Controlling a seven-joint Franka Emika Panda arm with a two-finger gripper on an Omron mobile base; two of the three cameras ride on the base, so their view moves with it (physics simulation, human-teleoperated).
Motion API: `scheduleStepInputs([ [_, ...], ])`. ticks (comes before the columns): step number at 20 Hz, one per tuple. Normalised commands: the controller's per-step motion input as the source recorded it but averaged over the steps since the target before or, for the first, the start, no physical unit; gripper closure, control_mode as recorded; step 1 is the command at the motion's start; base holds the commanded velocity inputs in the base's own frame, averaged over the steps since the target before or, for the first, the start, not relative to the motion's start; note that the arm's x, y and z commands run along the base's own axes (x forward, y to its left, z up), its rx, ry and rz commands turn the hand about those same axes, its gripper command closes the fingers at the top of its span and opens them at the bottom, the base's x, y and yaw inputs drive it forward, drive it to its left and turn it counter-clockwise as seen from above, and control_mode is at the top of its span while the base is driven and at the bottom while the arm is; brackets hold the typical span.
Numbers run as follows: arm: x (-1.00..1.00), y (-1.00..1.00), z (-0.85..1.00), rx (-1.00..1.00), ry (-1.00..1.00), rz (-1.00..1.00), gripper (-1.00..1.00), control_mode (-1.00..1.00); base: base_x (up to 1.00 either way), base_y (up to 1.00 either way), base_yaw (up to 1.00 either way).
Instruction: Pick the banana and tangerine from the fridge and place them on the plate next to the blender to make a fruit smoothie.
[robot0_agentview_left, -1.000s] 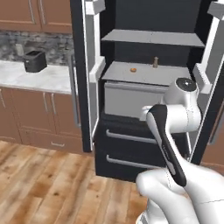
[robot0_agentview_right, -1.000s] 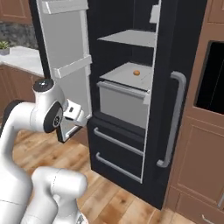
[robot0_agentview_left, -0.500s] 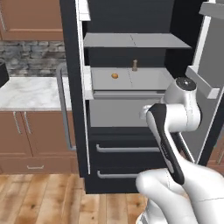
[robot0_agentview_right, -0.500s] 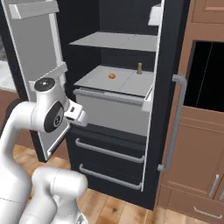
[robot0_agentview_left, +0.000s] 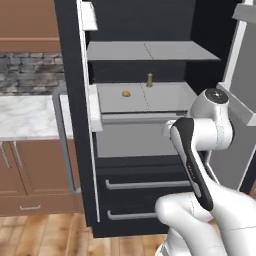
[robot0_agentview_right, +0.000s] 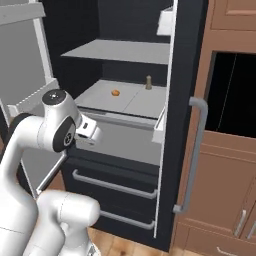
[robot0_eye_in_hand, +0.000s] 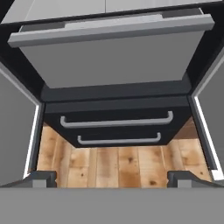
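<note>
Tangerine: on the open fridge's middle shelf, near a tan bottle
End effector: spread wide, empty

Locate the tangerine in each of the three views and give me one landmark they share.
Left base view: the tangerine lies on the grey middle shelf, upper centre, left of a small upright tan bottle.
Right base view: the tangerine is on the same shelf, upper left of centre, left of the bottle.
Hand view: the shelf top is out of sight; no tangerine here.
Shared landmark: the fridge's lower drawer handles.
</note>
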Motion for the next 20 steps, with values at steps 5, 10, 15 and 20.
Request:
scheduleStepInputs([
  [5,0.00,0.00,0.00,0.00,0.00,0.00,-1.00,1.00,0.54,0.45,-0.21],
  [10,0.00,0.00,0.00,0.00,0.00,0.00,-1.00,1.00,0.46,0.45,-0.22],
  [15,0.00,0.00,0.00,0.00,0.00,0.00,-1.00,1.00,0.51,0.00,-0.13],
  [20,0.00,0.00,0.00,0.00,0.00,0.00,-1.00,1.00,0.45,0.10,-0.05],
])
